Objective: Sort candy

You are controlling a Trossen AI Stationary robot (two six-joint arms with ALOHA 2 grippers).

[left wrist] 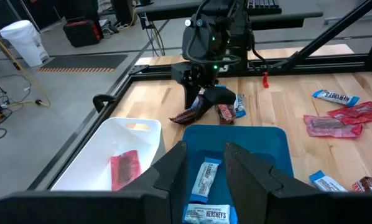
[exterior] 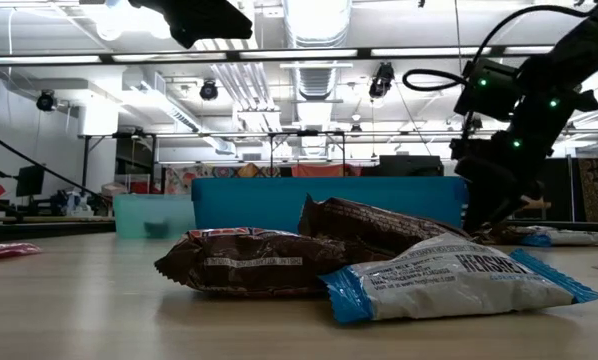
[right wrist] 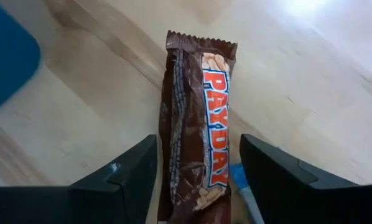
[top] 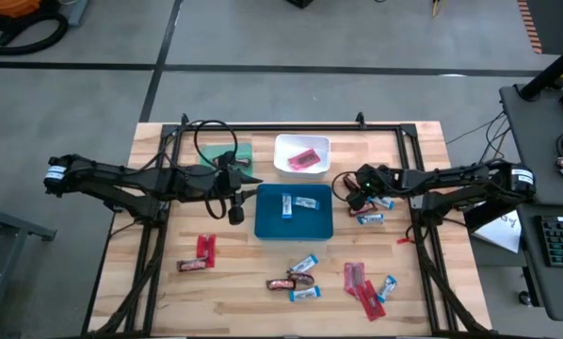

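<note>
We see two blue-and-white bars in the blue tray beyond the left gripper's parted fingers, while the right gripper straddles a brown bar, fingers apart.

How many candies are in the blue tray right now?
2: both blue-and-white bars in the blue tray, one toward its left side, the other just right of it. None looks hidden.
</note>
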